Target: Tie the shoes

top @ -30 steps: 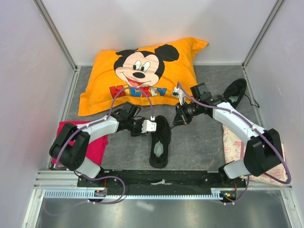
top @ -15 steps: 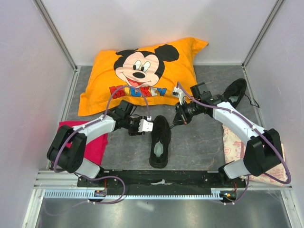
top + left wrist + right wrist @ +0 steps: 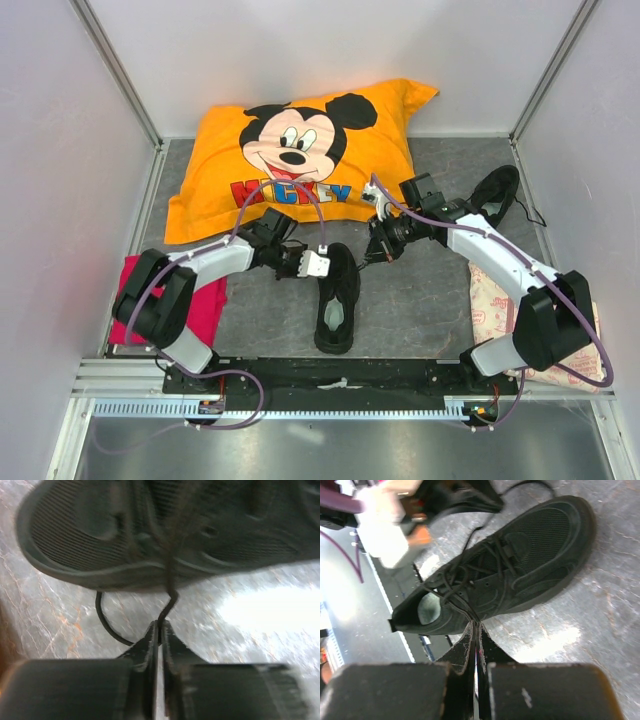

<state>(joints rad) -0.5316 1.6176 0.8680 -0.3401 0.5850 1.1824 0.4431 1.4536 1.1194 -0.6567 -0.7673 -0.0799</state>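
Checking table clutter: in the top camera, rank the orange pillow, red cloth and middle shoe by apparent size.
1. The orange pillow, largest by far.
2-3. The red cloth and the middle shoe look similar; the left arm hides part of the cloth, so I won't rank them.

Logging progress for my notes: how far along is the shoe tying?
Nothing looks tied yet: no bow shows on the centre shoe. In hand: the left gripper and right gripper each have jaws shut on a lace of it. Left: knotting it, then the second shoe, lying apart at far right.
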